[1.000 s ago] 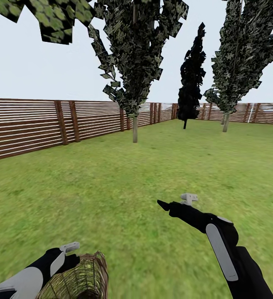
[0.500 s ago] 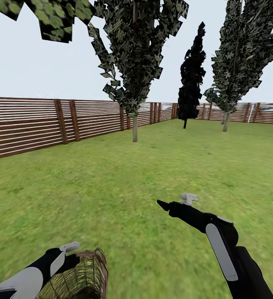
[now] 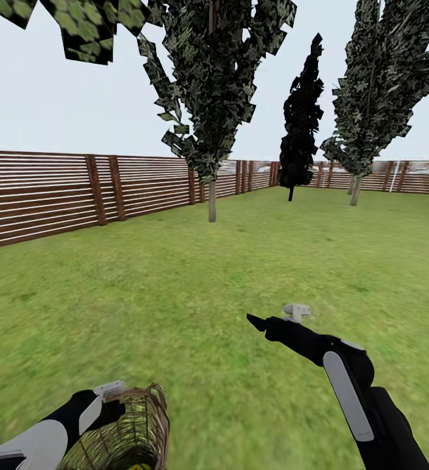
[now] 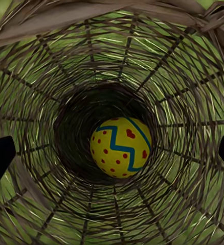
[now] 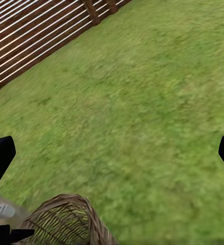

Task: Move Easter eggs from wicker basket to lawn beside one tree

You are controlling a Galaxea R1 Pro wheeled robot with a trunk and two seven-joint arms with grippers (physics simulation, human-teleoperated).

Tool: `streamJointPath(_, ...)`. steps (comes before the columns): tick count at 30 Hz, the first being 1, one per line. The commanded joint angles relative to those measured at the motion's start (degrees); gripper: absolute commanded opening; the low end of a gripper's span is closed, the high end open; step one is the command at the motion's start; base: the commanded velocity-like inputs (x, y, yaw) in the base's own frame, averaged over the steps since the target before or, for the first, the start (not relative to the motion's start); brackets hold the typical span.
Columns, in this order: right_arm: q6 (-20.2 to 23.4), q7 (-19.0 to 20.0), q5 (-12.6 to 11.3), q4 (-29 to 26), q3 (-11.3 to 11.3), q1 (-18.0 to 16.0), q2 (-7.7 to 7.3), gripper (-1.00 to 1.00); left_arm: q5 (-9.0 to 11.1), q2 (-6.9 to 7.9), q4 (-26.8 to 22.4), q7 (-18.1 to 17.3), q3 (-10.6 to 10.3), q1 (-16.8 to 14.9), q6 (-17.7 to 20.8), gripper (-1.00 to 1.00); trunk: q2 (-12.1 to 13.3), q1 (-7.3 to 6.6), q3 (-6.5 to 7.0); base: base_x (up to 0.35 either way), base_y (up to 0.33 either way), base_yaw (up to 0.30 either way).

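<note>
The wicker basket (image 3: 126, 434) sits slightly higher in view than a second ago, an egg now showing at its bottom. Over the lawn (image 3: 194, 294), the left gripper (image 4: 112, 153) looks into it, jaws spread either side, one Easter egg (image 4: 121, 147) deep between them. The right gripper (image 5: 112, 153) hangs open.

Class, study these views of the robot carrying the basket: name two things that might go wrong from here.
1. The wicker basket stands upright beneath the left gripper; if it tips, the Easter egg inside might roll out.
2. The right gripper hangs empty, so nothing would likely catch a dropped egg.
</note>
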Motion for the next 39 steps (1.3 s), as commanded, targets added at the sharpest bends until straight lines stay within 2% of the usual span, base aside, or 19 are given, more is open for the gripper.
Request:
streamJointPath(1,0.2,0.2,0.1,0.0,0.0,0.0,-0.04,1.00,0.4,-0.03,-0.1,0.3,0.4,0.0,0.4,1.00,-0.4,0.22,-0.25,0.000,0.000,0.000)
streamJointPath(39,0.2,0.2,0.1,0.0,0.1,-0.2,0.00,1.00,0.4,-0.03,-0.1,0.3,0.4,0.0,0.3,1.00,-15.7,8.56,-7.07,0.000,0.000,0.000)
